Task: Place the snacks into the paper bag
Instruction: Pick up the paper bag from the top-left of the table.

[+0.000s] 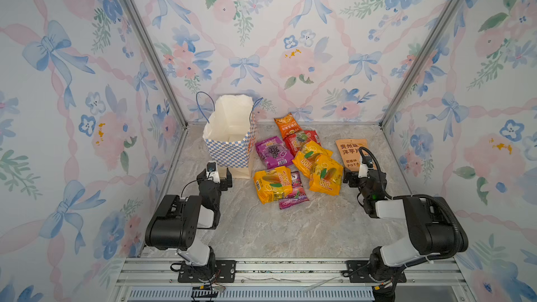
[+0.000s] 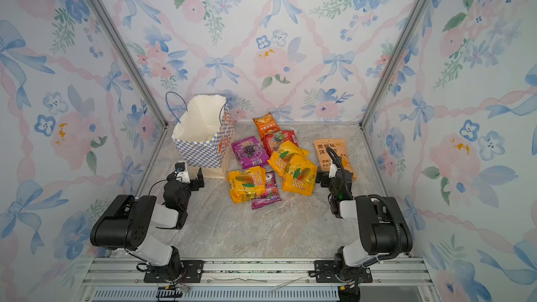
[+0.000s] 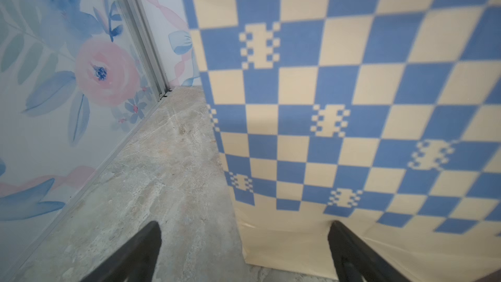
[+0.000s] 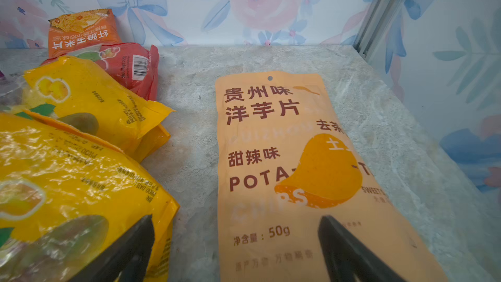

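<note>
The blue-and-white checkered paper bag (image 1: 229, 149) (image 2: 200, 152) stands upright and open-topped at the back left, its inside cream. The snacks lie in a loose pile to its right: an orange packet (image 1: 286, 124), a red one (image 1: 302, 140), a purple one (image 1: 273, 152), yellow ones (image 1: 325, 177) (image 1: 271, 185), and apart from them a tan kraft pouch (image 1: 350, 149) (image 4: 292, 172). My left gripper (image 1: 215, 178) (image 3: 244, 225) is open at the bag's (image 3: 352, 104) near base corner. My right gripper (image 1: 363, 177) (image 4: 235, 218) is open, low over the pouch's near end and a yellow packet (image 4: 67, 185).
Floral walls close in the marble table (image 1: 276, 228) on three sides, with aluminium corner posts (image 1: 151, 53) (image 1: 418, 62). The bag stands close to the left wall (image 3: 67, 77). A metal rail (image 1: 290, 268) carrying both arm bases runs along the front edge.
</note>
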Robot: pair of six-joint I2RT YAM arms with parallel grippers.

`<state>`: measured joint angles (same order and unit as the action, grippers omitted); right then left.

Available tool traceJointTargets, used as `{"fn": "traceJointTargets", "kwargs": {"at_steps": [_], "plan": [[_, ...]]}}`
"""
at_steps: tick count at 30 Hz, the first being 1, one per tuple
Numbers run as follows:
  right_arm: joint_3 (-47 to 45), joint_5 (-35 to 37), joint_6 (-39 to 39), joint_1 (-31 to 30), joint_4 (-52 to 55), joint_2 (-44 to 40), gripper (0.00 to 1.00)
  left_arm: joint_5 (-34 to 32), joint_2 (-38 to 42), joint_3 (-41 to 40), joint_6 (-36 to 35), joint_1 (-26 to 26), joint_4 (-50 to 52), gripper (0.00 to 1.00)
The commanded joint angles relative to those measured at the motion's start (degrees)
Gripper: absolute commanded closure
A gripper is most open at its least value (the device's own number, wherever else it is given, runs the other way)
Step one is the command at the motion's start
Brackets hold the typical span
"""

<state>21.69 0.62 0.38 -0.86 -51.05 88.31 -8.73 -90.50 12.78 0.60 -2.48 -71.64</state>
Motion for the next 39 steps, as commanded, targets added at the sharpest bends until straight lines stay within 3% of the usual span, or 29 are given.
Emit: {"fn": "traceJointTargets", "kwargs": {"at_steps": [1, 25, 33, 39], "plan": [[0.98, -0.36, -0.19, -0.12, -0.55, 0.46, 0.03, -0.58, 0.17, 0.47, 0.55, -0.24, 0.19, 0.02], [0.81, 2.23, -0.96, -1.44, -0.74, 0.29, 0.03, 0.49, 0.37, 0.15, 0.35, -0.24, -0.07, 0.02], [0.72, 5.13, -1.43, -2.56, -0.92, 0.28, 0.04, 0.04, 2.37, -2.99, 0.17, -0.59, -4.76, 0.02], [5.42, 7.91, -1.84, -3.65, 10.78, -3.83, 0.03, -2.46, 9.20, -5.96, -0.25, -1.38, -4.66, 0.02]]}}
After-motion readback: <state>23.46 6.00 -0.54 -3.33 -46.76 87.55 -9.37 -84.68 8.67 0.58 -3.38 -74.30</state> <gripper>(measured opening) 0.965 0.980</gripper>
